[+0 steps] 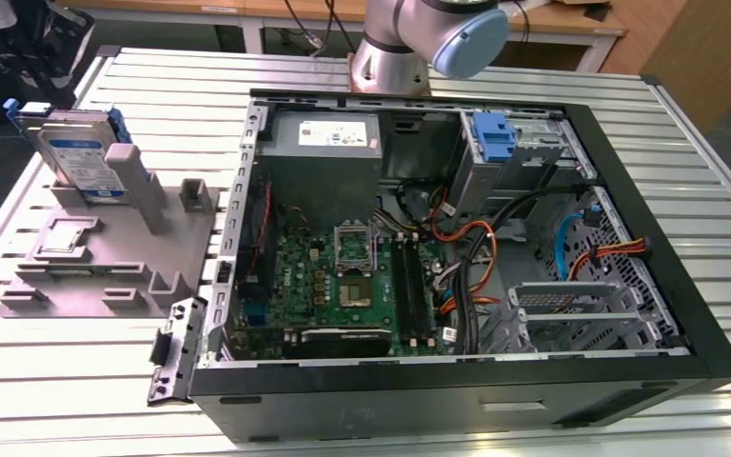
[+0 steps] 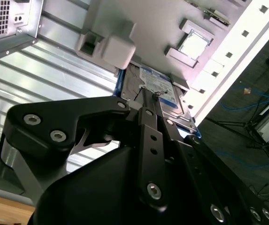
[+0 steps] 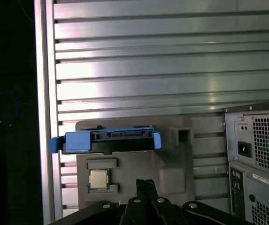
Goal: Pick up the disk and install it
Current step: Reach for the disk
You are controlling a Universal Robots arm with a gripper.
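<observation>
Standing in grey holder, disk partly hidden, end effector cropped.

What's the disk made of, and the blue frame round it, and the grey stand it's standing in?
The disk looks like metal: dull silver-grey sheen, with a glossy paper-like label. The blue frame is probably plastic: evenly coloured, moulded, slightly shiny. The grey stand is likely plastic too: matte, with moulded blocky shapes.
</observation>
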